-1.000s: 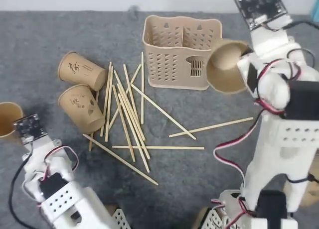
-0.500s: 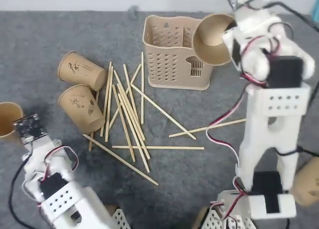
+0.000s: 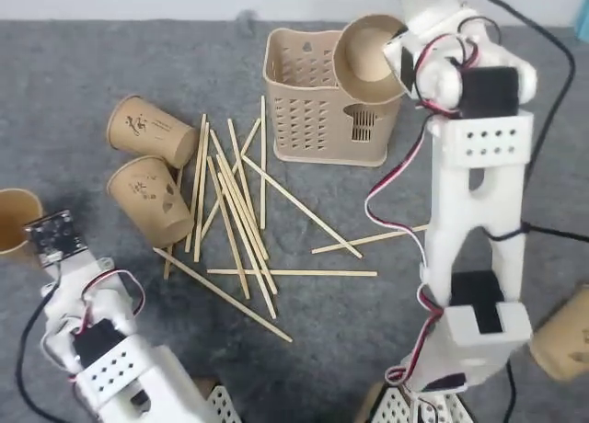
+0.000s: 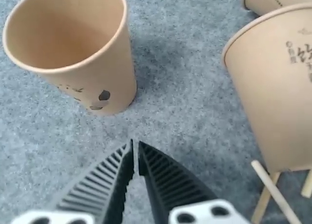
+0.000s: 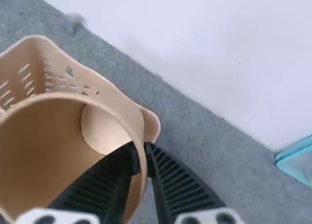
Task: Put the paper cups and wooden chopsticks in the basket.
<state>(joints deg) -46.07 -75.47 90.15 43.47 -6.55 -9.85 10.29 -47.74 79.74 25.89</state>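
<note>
My right gripper (image 3: 398, 48) (image 5: 142, 152) is shut on the rim of a paper cup (image 3: 366, 48) (image 5: 53, 151), held tilted over the right end of the beige basket (image 3: 317, 101) (image 5: 58, 75). Two more paper cups (image 3: 152, 129) (image 3: 147, 200) lie on their sides at the left, beside a scatter of wooden chopsticks (image 3: 241, 211). My left gripper (image 4: 135, 156) is shut and empty near the front left, just short of an upright paper cup (image 4: 73, 48) (image 3: 17, 219). A lying cup (image 4: 275, 83) is beside it.
Another paper cup (image 3: 563, 336) lies at the right edge behind the right arm's base. One chopstick (image 3: 368, 241) lies apart near that arm. Grey carpet (image 3: 74, 74) covers the table, with a white wall (image 5: 195, 39) behind the basket.
The right arm has swung left and away from the camera, carrying the cup from beside the basket's right wall to above its right end. The left arm has not moved.
</note>
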